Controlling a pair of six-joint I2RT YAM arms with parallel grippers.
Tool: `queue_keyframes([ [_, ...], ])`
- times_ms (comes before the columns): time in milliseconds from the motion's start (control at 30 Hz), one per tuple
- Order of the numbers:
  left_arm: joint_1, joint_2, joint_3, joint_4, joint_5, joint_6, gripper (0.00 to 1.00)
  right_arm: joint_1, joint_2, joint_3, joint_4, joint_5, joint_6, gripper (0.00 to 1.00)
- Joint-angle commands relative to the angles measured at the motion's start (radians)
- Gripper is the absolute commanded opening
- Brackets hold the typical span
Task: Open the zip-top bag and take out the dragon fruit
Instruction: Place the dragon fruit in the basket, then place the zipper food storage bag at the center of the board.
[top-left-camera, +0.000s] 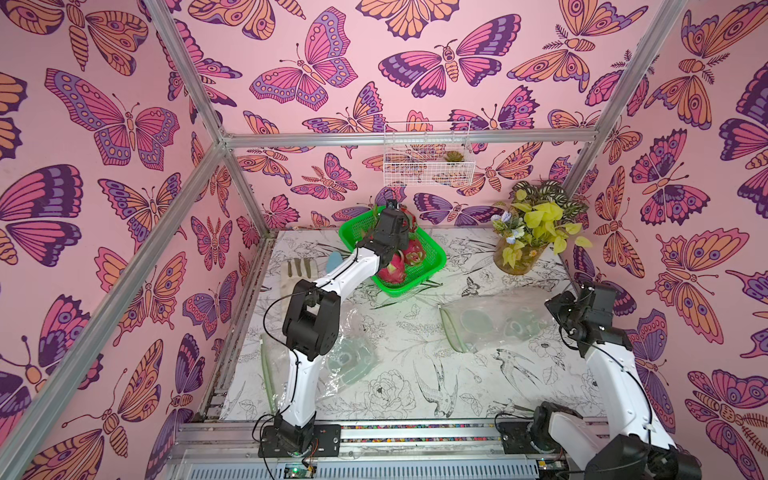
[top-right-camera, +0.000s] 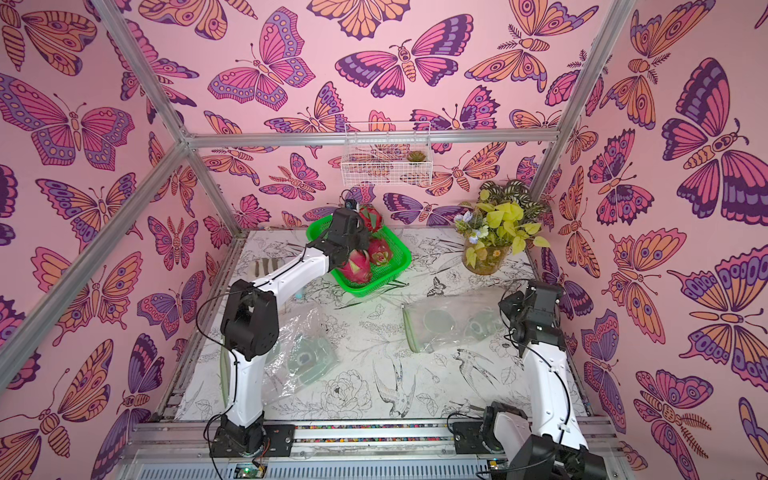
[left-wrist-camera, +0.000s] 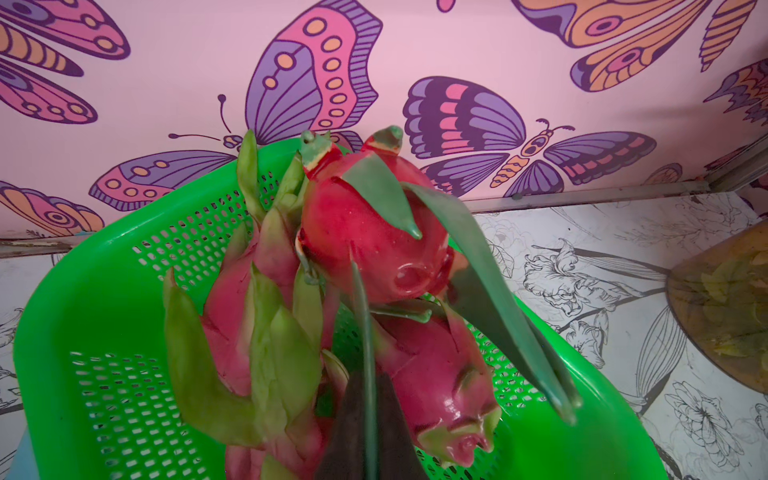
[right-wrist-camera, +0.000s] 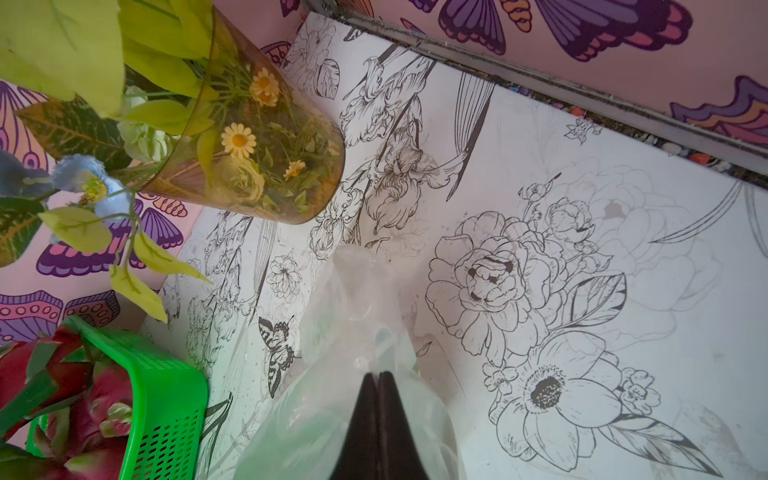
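Dragon fruit, the glossy magenta-pink oval one with long green-tipped scales (left-wrist-camera: 365, 245), is hanging just above the bright green perforated plastic basket (left-wrist-camera: 104, 291). That puts it a bit above centre in a top view (top-right-camera: 370, 218), right against the butterfly wall. The left gripper (left-wrist-camera: 368, 382) has its jaws pinched tight on just 1 thin green scale, seen edge-on in the left wrist view, so the whole fruit dangles from that flap. 3 more pink dragon fruits (top-right-camera: 355, 266) are lying in the basket underneath. My take: the fruit looks solid and fairly heavy for its size, and the skin is shiny and probably slippery. The scales look thin and bendy, so holding it by 1 of them feels sketchy; it could swing, slip or tear. I'd rather grab across the body, or down at the thick base of a scale. Over at the right middle of the frame, the right gripper (right-wrist-camera: 378, 380) is closed flat on a fold of the clear zip-top plastic bag (top-left-camera: 490, 324), which lies limp on the flower-print table (top-left-camera: 415, 374). I can't see any pink through that bag. A second crumpled clear bag (top-left-camera: 349, 361) sits at lower left under the left arm.
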Motion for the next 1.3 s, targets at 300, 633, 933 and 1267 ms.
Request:
queue_keyframes([
  [300,0.000,-0.039,-0.002,0.048,0.033,-0.015,0.24,-0.007,0.037,0.005,0.062,0.077,-0.019,0.00],
  [633,-0.005,-0.088,0.017,0.044,0.067,0.014,0.33,-0.007,0.039,-0.007,0.120,0.089,0.001,0.00],
  [933,-0.009,-0.200,-0.025,0.028,0.144,0.038,0.37,-0.007,0.049,-0.021,0.201,0.105,0.044,0.00],
  [1267,-0.008,-0.365,-0.211,0.016,0.205,0.004,0.38,-0.007,0.052,-0.074,0.259,0.186,0.009,0.01],
])
